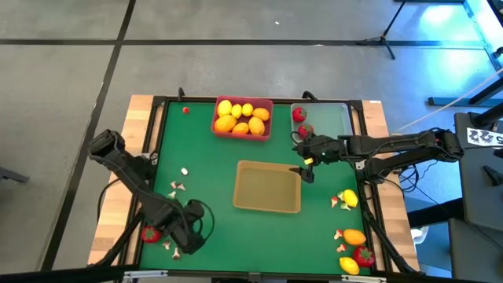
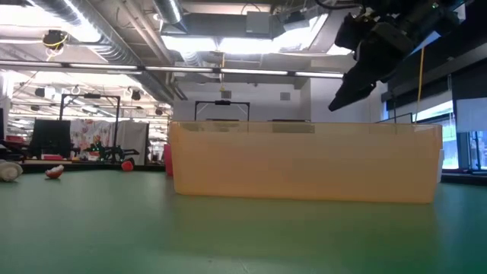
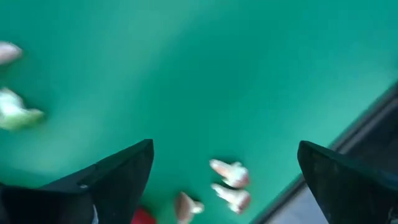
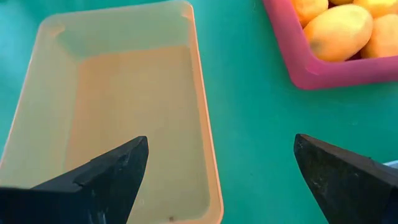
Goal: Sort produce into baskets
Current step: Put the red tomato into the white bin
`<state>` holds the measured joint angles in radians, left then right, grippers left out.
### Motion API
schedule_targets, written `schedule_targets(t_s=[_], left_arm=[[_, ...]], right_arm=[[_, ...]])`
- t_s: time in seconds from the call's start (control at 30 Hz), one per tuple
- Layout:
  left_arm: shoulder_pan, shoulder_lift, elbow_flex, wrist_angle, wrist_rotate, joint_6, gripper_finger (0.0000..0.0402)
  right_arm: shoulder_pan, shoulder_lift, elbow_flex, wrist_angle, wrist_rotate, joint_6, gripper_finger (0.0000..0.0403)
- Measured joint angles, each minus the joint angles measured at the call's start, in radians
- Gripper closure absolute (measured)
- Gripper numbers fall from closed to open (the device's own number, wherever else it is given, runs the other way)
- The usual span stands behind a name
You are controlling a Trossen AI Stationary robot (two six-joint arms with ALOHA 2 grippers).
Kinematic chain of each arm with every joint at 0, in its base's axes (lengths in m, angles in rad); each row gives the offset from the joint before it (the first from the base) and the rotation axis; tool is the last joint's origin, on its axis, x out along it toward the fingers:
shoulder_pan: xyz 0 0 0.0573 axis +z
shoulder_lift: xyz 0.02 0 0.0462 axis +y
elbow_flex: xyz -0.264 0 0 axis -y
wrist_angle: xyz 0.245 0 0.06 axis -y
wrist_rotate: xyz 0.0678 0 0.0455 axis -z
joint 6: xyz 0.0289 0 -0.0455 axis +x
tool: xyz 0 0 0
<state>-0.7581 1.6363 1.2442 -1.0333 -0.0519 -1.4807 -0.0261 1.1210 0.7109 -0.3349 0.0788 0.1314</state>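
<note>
Green mat (image 1: 212, 169) surrounds tan tray (image 1: 268, 187); mushroom bits (image 1: 178, 187) lie scattered leftward.

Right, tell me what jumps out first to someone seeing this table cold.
The pink basket at the far edge, heaped with yellow lemons and orange mangoes, draws the eye first. The tan basket sits empty mid-table, with the open right gripper hovering by its right side, beside the clear basket holding two red fruits. At the near left corner the open left gripper hangs over scattered mushrooms.
</note>
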Motion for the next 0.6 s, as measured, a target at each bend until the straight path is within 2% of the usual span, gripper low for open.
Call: schedule_targets(t_s=[0.1,0.37,0.6], left_arm=[[-0.036,0.0,-0.002,0.028,0.007,-0.104,0.0013],[-0.114,0.0,-0.011,-0.017,0.178,-0.389,0.0013],[-0.168,0.0,-0.092,-0.034,0.338,-0.494,0.0013]], right_arm=[[0.0,0.0,0.0,-0.008,0.0,0.0,0.0004],[0.0,0.0,0.0,-0.008,0.0,0.001,0.0004],[0.0,0.0,0.0,-0.01,0.0,-0.004,0.0004]])
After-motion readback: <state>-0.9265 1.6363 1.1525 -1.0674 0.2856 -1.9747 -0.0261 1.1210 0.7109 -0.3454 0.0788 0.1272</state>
